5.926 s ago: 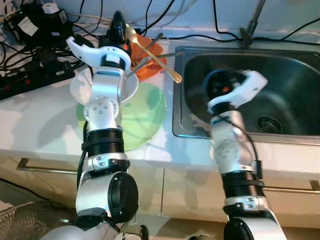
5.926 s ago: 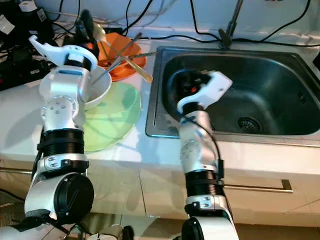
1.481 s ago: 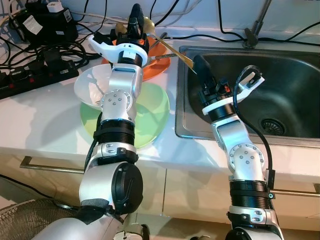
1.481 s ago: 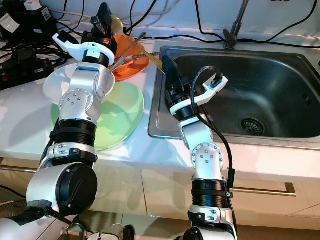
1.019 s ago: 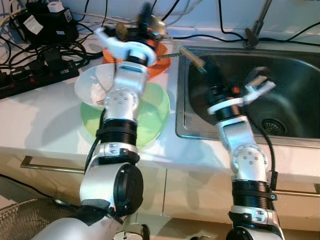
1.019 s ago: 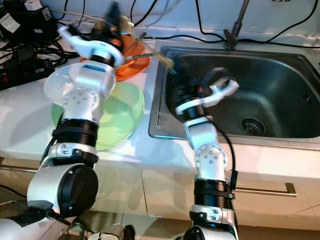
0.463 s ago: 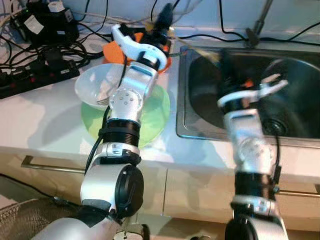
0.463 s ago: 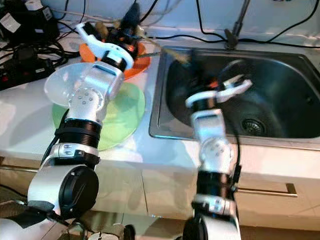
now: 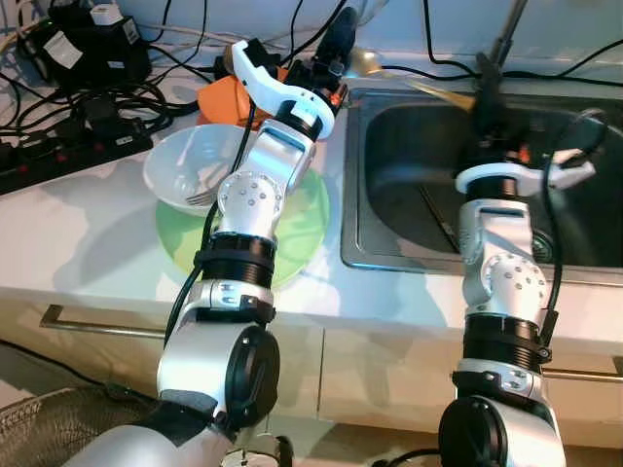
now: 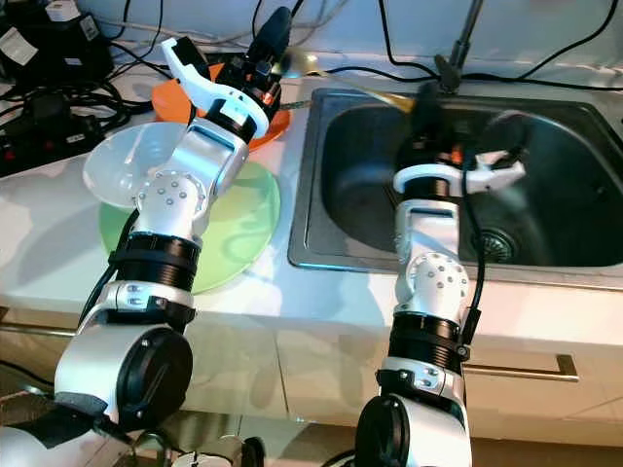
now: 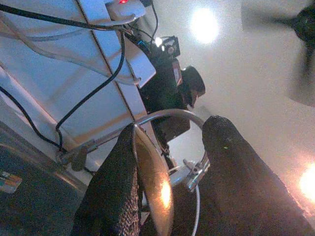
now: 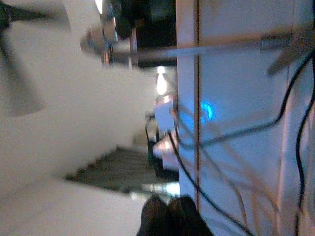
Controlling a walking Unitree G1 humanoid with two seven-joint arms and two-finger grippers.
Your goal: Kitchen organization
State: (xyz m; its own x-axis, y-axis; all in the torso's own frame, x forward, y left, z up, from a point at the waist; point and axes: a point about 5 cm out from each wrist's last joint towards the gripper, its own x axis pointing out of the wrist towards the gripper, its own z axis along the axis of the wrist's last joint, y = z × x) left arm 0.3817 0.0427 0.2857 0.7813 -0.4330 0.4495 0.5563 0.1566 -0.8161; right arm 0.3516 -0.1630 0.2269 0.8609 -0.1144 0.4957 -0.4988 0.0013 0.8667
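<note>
A golden spoon (image 9: 366,60) hangs in the air over the back left corner of the steel sink (image 9: 352,195). My left gripper (image 9: 336,29) is raised there, its fingers closed on the spoon's bowl (image 11: 155,196). The thin handle runs right to my right gripper (image 9: 484,95), which stands upright over the sink and is shut on the handle's end. In the right wrist view the fingertips (image 12: 156,209) press together. An orange bowl (image 9: 220,95) sits behind my left arm. A white bowl (image 9: 180,165) holding a fork (image 9: 200,197) rests on a green plate (image 9: 304,222).
A faucet (image 9: 506,39) rises at the back of the sink. A thin utensil (image 9: 430,214) lies on the sink floor. Power strips and tangled cables (image 9: 68,136) cover the counter's back left. A drawer handle (image 9: 107,326) runs below the counter edge.
My left gripper has carried the golden spoon to the right, from above the orange bowl to over the sink. My right arm has swung further right and now stands more upright.
</note>
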